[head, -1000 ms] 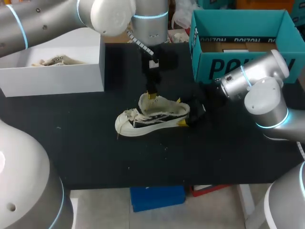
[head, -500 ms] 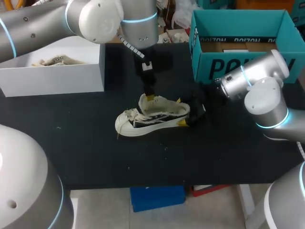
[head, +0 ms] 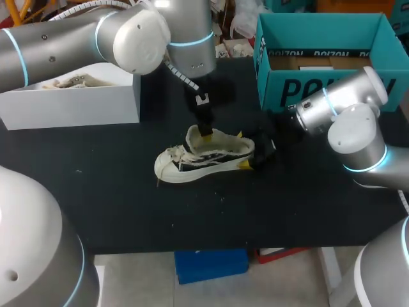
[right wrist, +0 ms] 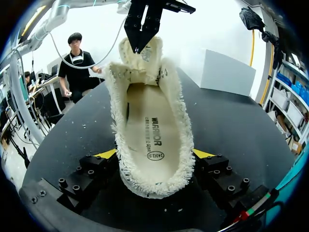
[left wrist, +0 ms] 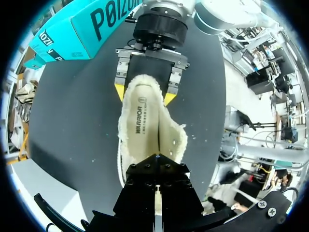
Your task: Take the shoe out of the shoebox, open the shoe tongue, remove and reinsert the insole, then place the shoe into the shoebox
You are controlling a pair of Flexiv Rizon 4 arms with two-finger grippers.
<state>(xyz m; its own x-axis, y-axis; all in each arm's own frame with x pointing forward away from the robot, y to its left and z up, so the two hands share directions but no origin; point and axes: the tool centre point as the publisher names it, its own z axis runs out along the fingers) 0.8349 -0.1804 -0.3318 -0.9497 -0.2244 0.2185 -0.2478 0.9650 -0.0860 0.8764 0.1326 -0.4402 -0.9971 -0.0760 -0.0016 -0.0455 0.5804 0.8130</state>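
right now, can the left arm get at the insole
Probably not yet: the left gripper is shut on the tongue, so it's occupied. The insole itself lies bare in the open shoe, whose heel the right gripper clamps.

A black table [head: 128, 211], dotted with small pale specks, lies evenly lit.

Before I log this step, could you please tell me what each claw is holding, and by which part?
The right claw grips the shoe by its heel, a finger on each side; the left claw pinches the tongue.
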